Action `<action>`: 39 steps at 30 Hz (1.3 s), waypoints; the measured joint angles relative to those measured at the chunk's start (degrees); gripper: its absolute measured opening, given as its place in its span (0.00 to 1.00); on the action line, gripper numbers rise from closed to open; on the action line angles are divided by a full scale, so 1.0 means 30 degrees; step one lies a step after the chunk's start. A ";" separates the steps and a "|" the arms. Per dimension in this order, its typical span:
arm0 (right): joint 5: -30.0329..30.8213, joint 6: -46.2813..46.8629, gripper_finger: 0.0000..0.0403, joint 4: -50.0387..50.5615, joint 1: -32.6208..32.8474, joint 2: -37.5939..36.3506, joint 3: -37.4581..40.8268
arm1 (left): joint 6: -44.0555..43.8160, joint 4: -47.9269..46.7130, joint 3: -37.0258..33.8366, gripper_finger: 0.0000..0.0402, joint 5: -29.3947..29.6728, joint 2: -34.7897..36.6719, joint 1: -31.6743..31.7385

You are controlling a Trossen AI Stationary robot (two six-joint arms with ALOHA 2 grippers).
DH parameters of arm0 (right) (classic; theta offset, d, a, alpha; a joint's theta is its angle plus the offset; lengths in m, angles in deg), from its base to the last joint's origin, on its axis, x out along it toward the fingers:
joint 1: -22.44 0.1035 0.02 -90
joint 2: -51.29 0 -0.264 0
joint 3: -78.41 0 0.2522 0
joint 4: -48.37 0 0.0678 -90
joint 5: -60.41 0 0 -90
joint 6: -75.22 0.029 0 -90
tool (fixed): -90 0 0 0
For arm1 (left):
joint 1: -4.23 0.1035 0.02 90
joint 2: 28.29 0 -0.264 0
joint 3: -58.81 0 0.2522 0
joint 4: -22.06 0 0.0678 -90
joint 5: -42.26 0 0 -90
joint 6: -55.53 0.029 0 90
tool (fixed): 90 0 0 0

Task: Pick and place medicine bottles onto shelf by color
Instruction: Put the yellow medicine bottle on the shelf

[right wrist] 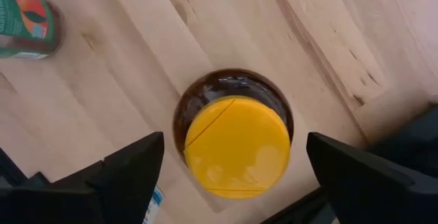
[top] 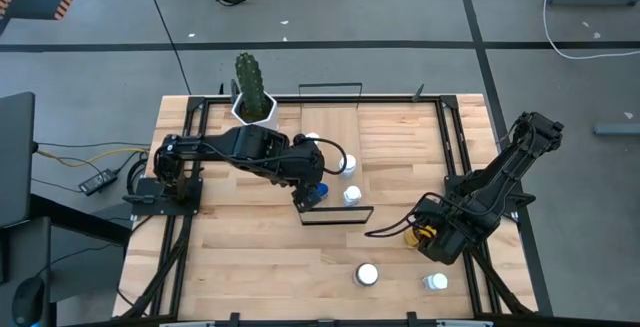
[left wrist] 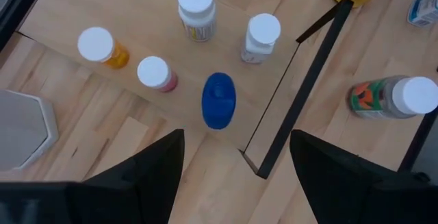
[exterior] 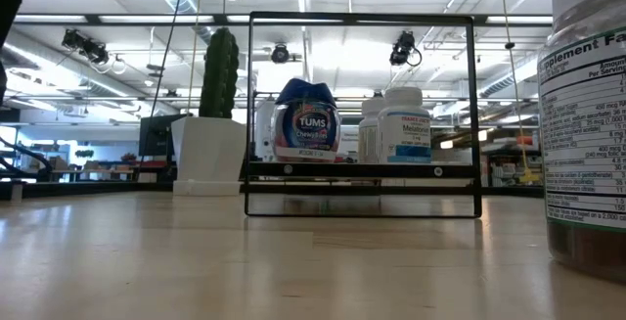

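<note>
From above, I see my left gripper (top: 312, 199) poised over the near end of the shelf (top: 400, 137), its jaws parted and grasping nothing. In the left wrist view the same gripper (left wrist: 236, 159) hangs directly above the blue-lidded bottle (left wrist: 219, 100), which stands upright on the shelf just inside the black wire rail (left wrist: 287, 94); the two dark fingers (left wrist: 147, 172) flank it without touching. Four white-capped bottles share that shelf end: an orange one (left wrist: 100, 47), a pinkish one (left wrist: 156, 74), a taller white one (left wrist: 196, 8) and a small white one (left wrist: 261, 38).

My right gripper (top: 432, 237) is at the right side of the surface (top: 250, 267), jaws spread wide and released. The right wrist view shows this gripper (right wrist: 233, 166) straddling the amber bottle with the yellow cap (right wrist: 236, 145), which stands upright on the surface; I see clear gaps between cap and fingers (right wrist: 126, 169). A bottle with a green and orange label (right wrist: 24, 20) lies nearby on the wood.

Two further white-capped bottles remain on the surface near its front edge, one at centre (top: 367, 274) and one right of it (top: 435, 282). The cactus pot (top: 254, 102) stands at the back, beside the shelf.

The level view shows the blue-lidded bottle (exterior: 305, 119) and white bottles (exterior: 403, 124) on the shelf, framed by the rail.
</note>
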 joint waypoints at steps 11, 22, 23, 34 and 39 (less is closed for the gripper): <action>-0.0009 -0.0007 0.75 -0.0234 0.0000 0.0000 0.0000 | -0.0022 0.0005 0.0000 0.67 0.0000 0.0000 -0.0022; 0.0020 -0.0015 0.55 0.0268 -0.0002 -0.0007 -0.0036 | 0.0180 -0.0096 0.0000 0.67 -0.0007 0.0000 0.0165; 0.0020 -0.0024 0.55 0.0303 -0.0055 -0.0007 -0.0045 | 0.0204 -0.0150 0.0000 0.67 -0.0007 0.0000 0.0188; 0.0174 -0.2903 0.57 0.2544 -0.3666 -0.0808 -0.2347 | 0.0659 -0.0206 0.0000 0.67 -0.0007 0.0011 0.0455; 0.0102 -0.5013 0.57 0.3319 -0.7617 -0.1772 -0.3509 | 0.1208 -0.0207 -0.0007 0.67 -0.0009 0.0284 0.0676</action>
